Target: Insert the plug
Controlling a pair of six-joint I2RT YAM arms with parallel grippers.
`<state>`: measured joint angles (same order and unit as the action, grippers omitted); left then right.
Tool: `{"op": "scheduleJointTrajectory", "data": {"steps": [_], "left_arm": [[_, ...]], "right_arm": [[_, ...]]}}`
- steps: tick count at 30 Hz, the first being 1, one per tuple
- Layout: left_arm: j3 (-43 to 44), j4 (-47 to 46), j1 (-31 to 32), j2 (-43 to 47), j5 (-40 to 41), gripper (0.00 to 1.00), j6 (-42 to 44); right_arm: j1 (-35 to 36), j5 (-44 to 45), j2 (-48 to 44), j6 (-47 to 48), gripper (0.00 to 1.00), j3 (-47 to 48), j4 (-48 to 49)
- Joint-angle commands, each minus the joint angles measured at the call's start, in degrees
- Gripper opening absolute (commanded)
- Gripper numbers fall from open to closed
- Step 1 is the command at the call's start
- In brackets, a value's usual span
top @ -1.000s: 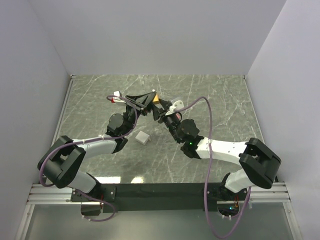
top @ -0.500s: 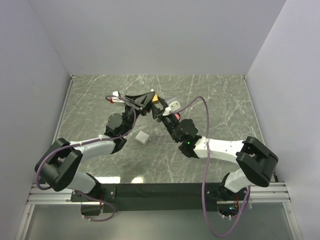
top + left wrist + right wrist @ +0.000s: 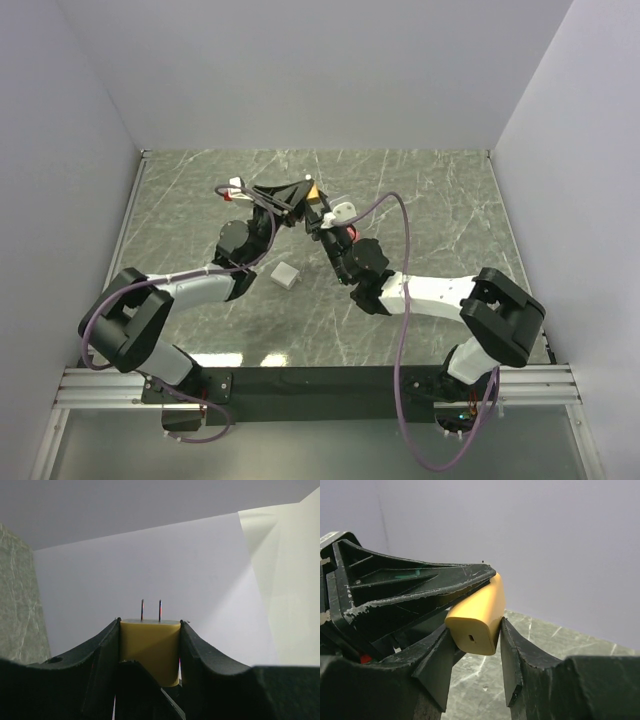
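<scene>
Aloft over the far middle of the marble table [image 3: 440, 200], the yellow plug [image 3: 149, 645] sits clamped in the left gripper [image 3: 150, 622], prongs [image 3: 151, 610] pointing outward, while the right gripper [image 3: 476, 630] pinches its rear end. A white block [image 3: 285, 275] lies nearer.

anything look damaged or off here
The left claw's black fingers are scuffed, with pale chipped paint along their edges in the right wrist view. The yellow plug it grips looks intact, its two prongs straight and parallel.
</scene>
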<state>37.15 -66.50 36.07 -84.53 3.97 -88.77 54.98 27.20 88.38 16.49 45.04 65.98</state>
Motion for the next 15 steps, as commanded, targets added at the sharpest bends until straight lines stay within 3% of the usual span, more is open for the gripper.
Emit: {"op": "scheduleJointTrajectory", "data": {"steps": [1, 3, 4, 10, 15], "left_arm": [[-0.6, -0.8, 2.3, -1.2, -13.9, 0.43, 2.0], [-1.5, -2.2, 2.0, -1.4, -14.2, 0.49, 3.2], [-1.7, -4.0, 1.8, -1.5, -14.4, 0.57, 3.3], [-2.8, -8.8, 0.4, -2.1, -16.8, 0.76, 5.5], [-5.0, -12.9, -1.4, -2.0, -16.4, 0.81, 5.3]], "right_arm": [[-1.1, 4.6, -0.2, 1.5, 0.00, 6.4, 5.4], [-1.4, 4.8, -0.7, 1.2, 0.00, 6.7, 4.1], [-1.5, 4.7, -1.2, 0.8, 0.00, 6.7, 2.4], [-3.7, 2.9, -4.4, -3.2, 0.00, 5.7, -3.7], [-4.6, 1.1, -7.4, -5.2, 0.00, 2.7, -7.1]]}}
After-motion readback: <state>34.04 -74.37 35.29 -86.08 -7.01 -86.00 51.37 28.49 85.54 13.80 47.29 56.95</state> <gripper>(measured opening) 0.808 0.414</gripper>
